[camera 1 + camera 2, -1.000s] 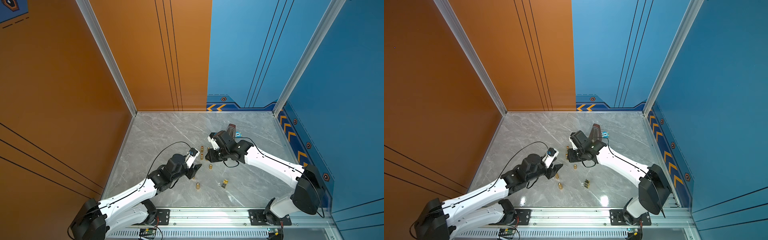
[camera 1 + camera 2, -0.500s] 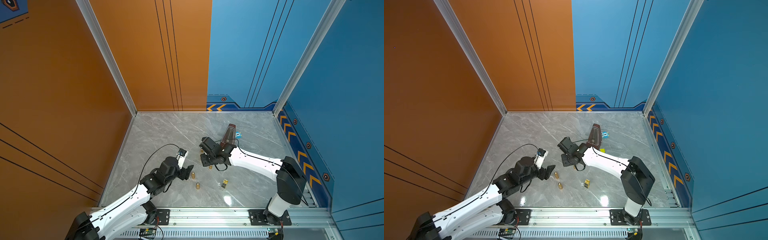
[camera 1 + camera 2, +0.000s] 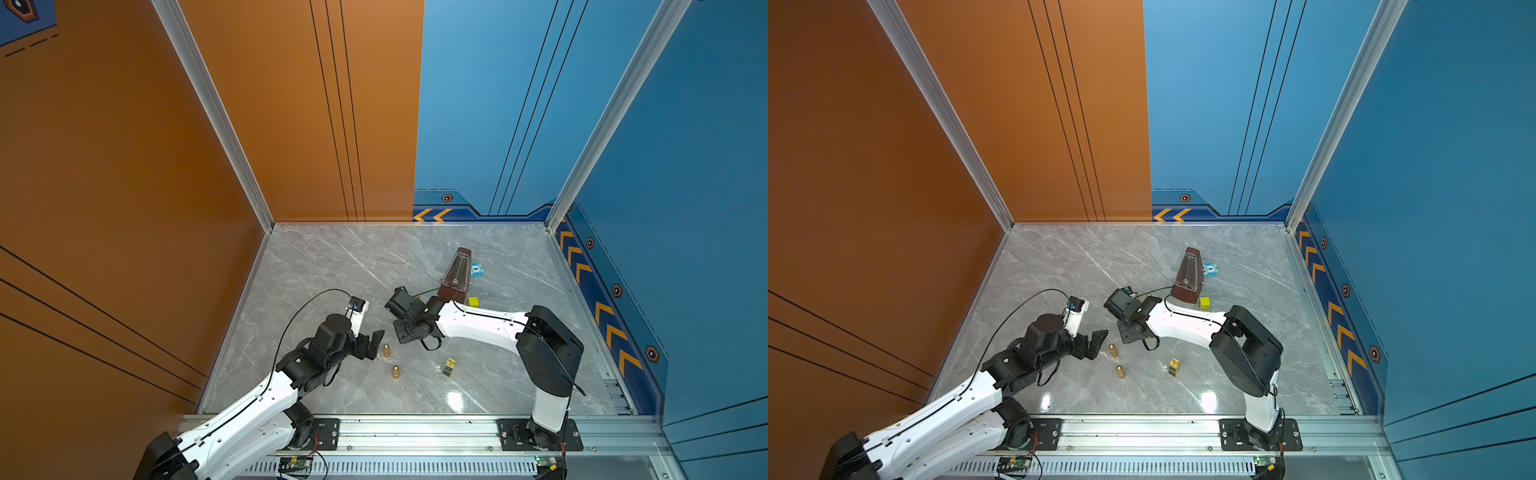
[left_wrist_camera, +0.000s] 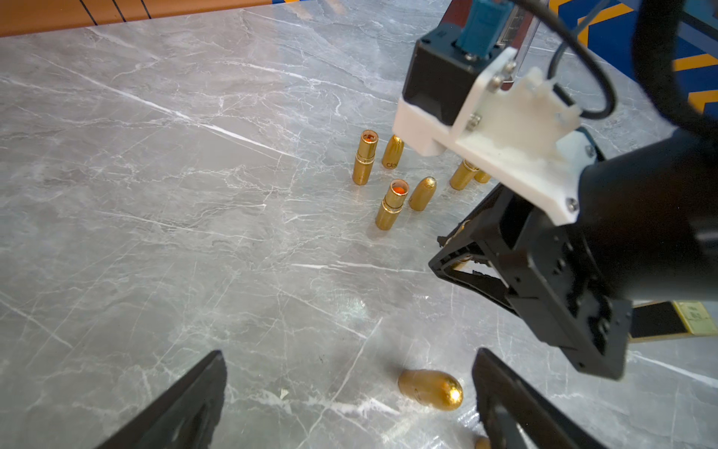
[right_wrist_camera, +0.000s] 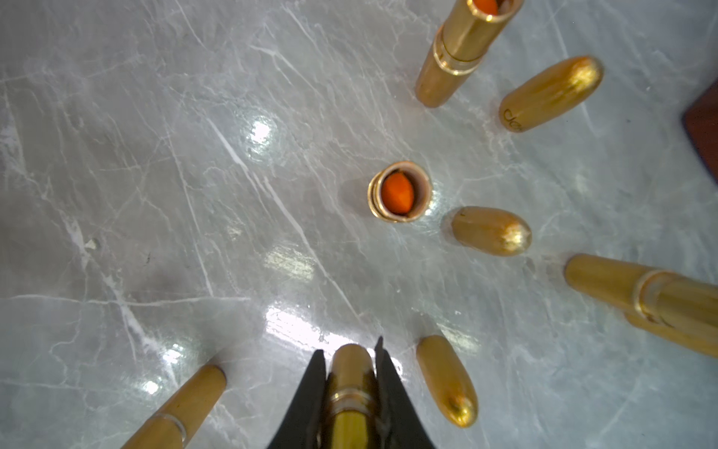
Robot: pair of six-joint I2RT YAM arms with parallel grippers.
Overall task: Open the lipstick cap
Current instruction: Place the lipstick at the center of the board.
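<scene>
Entry, lipstick job: I log the right gripper (image 5: 349, 352) clamped on a gold lipstick tube (image 5: 351, 404) low over the marble table (image 5: 155, 194) — left gripper (image 4: 349, 355) spread wide, holding nothing, a capped gold lipstick (image 4: 431, 390) just beside one finger.

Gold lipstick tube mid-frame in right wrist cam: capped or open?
Open. The upright gold lipstick tube shows a bare mouth with orange stick inside; a gold bullet-shaped cap sits apart beside it.
</scene>
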